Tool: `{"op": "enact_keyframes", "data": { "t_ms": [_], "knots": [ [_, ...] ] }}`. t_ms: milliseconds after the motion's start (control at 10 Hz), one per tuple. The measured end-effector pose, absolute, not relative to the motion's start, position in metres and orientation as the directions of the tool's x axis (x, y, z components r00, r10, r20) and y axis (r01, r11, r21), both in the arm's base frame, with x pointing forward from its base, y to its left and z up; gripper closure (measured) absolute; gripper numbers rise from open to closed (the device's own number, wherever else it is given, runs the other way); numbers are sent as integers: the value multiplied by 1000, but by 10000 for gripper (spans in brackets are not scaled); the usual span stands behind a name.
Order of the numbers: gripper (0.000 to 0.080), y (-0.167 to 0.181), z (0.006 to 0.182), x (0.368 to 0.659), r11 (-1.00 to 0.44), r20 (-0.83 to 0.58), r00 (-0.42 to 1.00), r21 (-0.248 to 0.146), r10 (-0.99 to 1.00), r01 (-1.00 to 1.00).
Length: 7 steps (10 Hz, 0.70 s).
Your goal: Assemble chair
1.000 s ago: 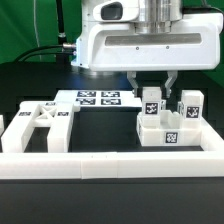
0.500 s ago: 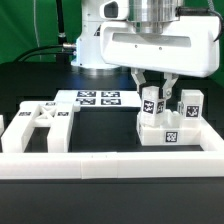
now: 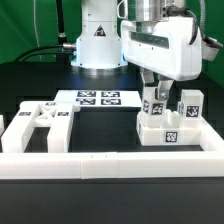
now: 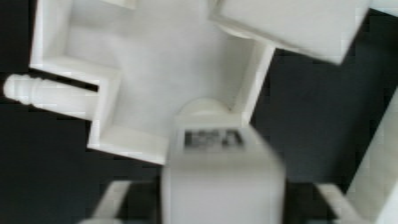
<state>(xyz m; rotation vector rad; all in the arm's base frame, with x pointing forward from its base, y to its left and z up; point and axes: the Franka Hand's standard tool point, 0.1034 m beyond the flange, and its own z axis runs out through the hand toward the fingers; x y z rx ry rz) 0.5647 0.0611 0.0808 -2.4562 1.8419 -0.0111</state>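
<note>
Exterior view: the chair parts are spread over the black surface point(image 3: 100, 128) around the marker board point(image 3: 98, 97). To the exterior view's right of the marker board, and nearer the camera, a white base block point(image 3: 170, 133) with a tag on its front is seen. Two upright tagged posts are set on top of it. The hand point(image 3: 156, 90) is held over the nearer post point(image 3: 152, 108), the one closer to the marker board, with its dark fingers at either side of the post's top. The post is gripped. The other post point(image 3: 190, 106) is left free, farther from the marker board. To the exterior view's left of the marker board, a cross-braced side point(image 3: 38, 118) is laid flat on the surface. The long border rail point(image 3: 110, 162) runs across on the camera's side of the marker board. In the wrist view, which is blurred, an upright white piece with a tag point(image 4: 217, 150) is shown in front of a larger white panel point(image 4: 134, 60), from which a round peg point(image 4: 43, 90) projects; which chair parts these are cannot be told.
</note>
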Motion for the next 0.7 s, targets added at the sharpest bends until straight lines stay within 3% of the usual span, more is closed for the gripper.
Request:
{"op": "enact_keyframes", "data": {
  "t_ms": [100,200,300,700],
  "knots": [
    [306,61,81,565,-319,-34,321,-62,-946,-946],
    [306,60,82,567,-368,-31,371,-64,-928,-927],
    [183,60,83,569,-418,-25,421,-70,-907,-906],
    [150,59,83,570,-728,5,730,-72,-684,-682]
  ]
}}
